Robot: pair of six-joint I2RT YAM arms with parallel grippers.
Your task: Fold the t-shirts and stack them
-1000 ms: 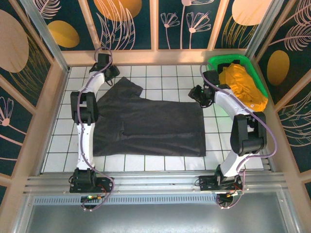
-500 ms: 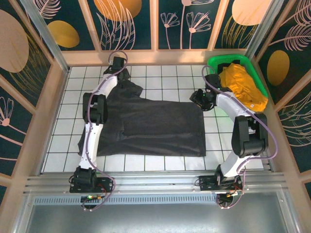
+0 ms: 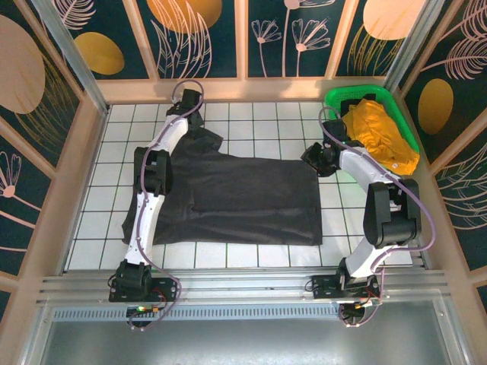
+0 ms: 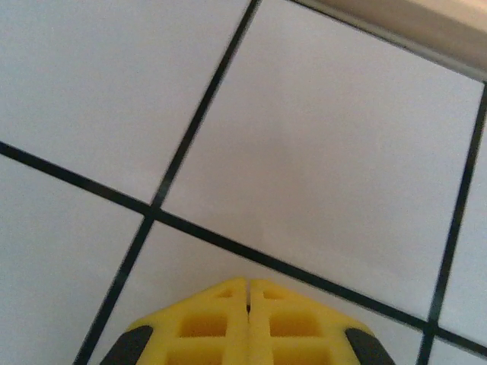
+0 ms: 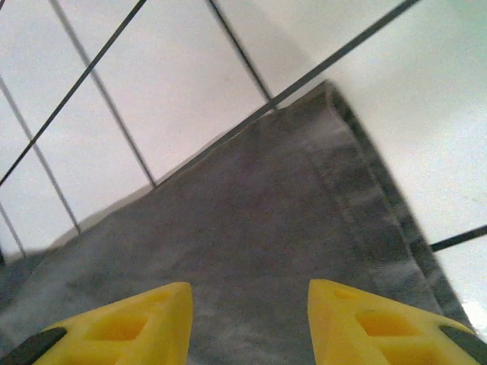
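Right gripper (image 5: 247,289) hovers spread above charcoal t-shirt (image 5: 251,205), at its corner hem.

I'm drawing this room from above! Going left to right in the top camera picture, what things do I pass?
dark charcoal t-shirt → right gripper, jaws open → orange-yellow t-shirt, lying in the green basket

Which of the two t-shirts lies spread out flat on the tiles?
The dark charcoal t-shirt: it lies flat on the white tiles, while the orange-yellow t-shirt is bunched up in the green basket.
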